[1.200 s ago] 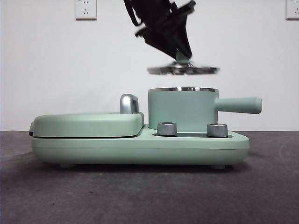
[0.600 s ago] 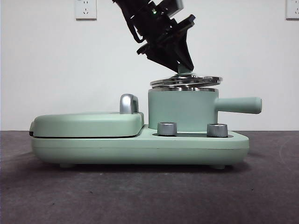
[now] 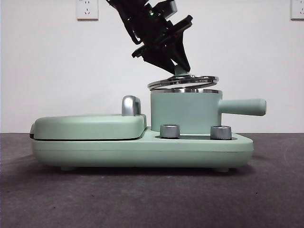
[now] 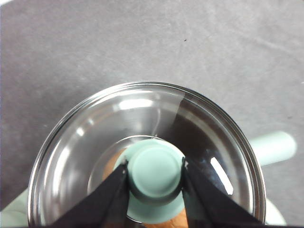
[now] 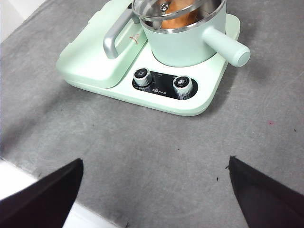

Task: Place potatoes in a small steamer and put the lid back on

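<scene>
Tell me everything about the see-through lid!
The lid is a round clear glass disc with a shiny steel rim and a small mint-green knob in the middle. The left gripper pinches that knob between its black jaws. The lid sits tilted over the steamer, not flat on the rim; whether an edge touches cannot be told. Through the glass you can see an orange-brown potato inside.

The front camera sits low at the desk's near edge, looking level across the desk to the back wall; the steamer (image 3: 185,111) stands close and large. The left wrist camera hangs right over the lid (image 4: 142,152), looking straight down, so near that the lid fills most of its frame. The right wrist camera hangs high, well apart, looking down at a slant over the desk. All three share the steamer (image 5: 183,35) and lid (image 3: 183,81).
</scene>
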